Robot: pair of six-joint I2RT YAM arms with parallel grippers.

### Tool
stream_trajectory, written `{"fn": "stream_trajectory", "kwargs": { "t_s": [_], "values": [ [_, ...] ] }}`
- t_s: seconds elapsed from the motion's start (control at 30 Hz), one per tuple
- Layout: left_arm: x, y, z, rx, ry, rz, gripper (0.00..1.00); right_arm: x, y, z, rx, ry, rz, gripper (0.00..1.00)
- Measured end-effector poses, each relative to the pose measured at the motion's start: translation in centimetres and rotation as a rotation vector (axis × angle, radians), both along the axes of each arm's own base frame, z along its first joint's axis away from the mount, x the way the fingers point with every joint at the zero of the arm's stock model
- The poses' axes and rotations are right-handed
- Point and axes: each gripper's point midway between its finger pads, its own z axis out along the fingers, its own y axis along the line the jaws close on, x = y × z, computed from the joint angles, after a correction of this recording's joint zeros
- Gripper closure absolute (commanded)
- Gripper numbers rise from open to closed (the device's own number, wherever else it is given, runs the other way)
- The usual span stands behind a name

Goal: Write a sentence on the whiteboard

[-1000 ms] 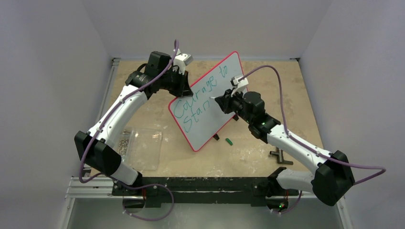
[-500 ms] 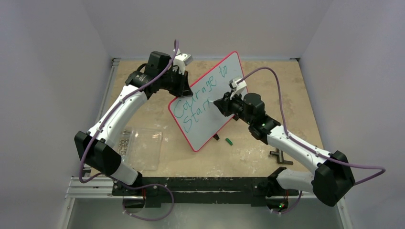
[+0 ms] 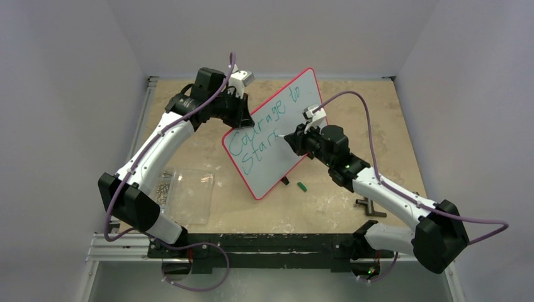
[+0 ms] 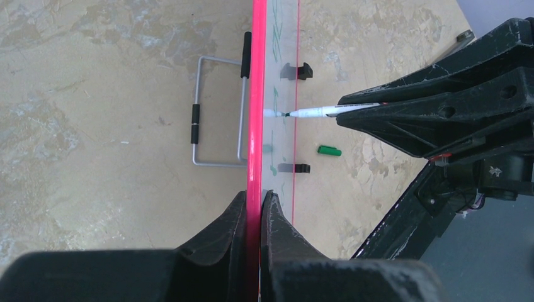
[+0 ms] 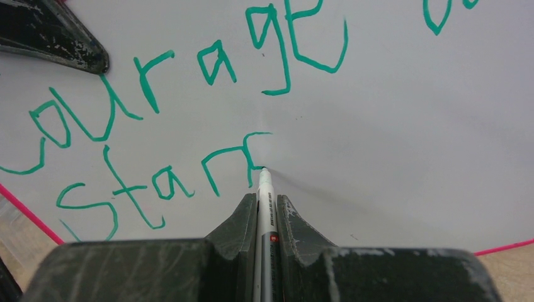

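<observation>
The whiteboard [image 3: 277, 141], white with a red-pink rim, stands tilted up in the middle of the table. My left gripper [image 4: 259, 200] is shut on its rim [image 4: 256, 94] at the upper left edge [image 3: 242, 113]. My right gripper [image 5: 261, 202] is shut on a white marker [image 5: 263, 189], whose tip touches the board at the last stroke. The sentence [image 5: 189, 113] in teal-green reads "Courage to" above "Star" with a partly drawn letter after it. It also shows in the top view [image 3: 261, 135]. The marker [image 4: 315, 112] meets the board edge-on in the left wrist view.
A green marker cap [image 3: 301, 186] lies on the table just below the board. A clear plastic sheet [image 3: 189, 195] with small metal parts [image 3: 164, 187] lies at the left. A dark tool [image 3: 368, 206] lies at the right. A wire stand [image 4: 217, 113] is behind the board.
My right gripper has moved the marker slightly right and down along the second line, adding a stroke after "Star". The left arm and board have not moved.
</observation>
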Motion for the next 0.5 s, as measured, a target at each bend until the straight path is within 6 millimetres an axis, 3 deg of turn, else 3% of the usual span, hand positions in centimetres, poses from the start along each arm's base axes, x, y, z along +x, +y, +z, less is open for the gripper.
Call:
{"fn": "stream_trajectory", "kwargs": {
  "t_s": [0.17,0.5],
  "values": [
    [0.0,0.0,0.0,0.000,0.000,0.000,1.00,0.5,-0.5,0.3,-0.012,0.002,-0.038,1.00],
    [0.0,0.0,0.0,0.000,0.000,0.000,1.00,2.3,0.3,3.7,0.019,-0.048,-0.061,1.00]
  ]
}}
